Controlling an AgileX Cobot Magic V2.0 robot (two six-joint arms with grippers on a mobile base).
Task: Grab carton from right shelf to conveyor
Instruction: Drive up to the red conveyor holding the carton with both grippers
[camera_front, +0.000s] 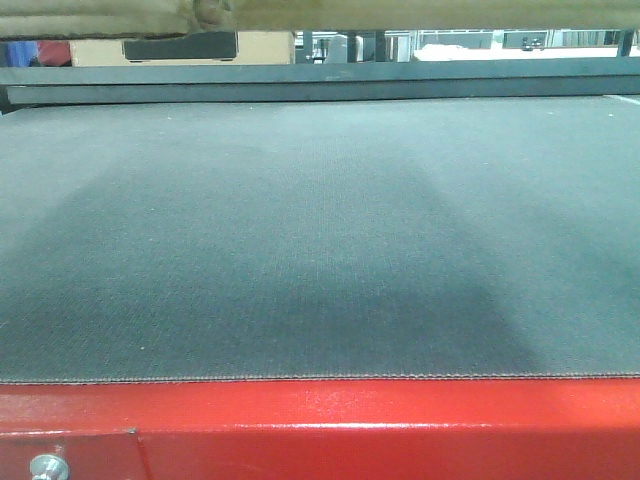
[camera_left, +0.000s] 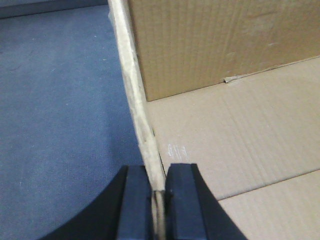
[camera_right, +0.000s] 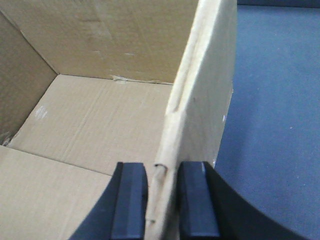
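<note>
Grey belt (camera_front: 320, 240) fills the front view, with a red frame (camera_front: 400, 420) along its near edge. In the wrist views the open carton (camera_left: 240, 125) sits over this belt. The left gripper (camera_left: 158, 200) pinches its left wall and the right gripper (camera_right: 162, 200) its right wall, jaws narrowed onto the cardboard.

soft light. a big dark shadow lies on the belt (camera_front: 300, 300) from the middle to 6 o'clock. the red frame (camera_front: 400, 420) shines. at 12 o'clock the far room (camera_front: 450, 42) is washed out. in the wrist views the carton (camera_right: 100, 115) is clear, and the fingers (camera_left: 135, 210) at 6 o'clock are blurry.
</note>
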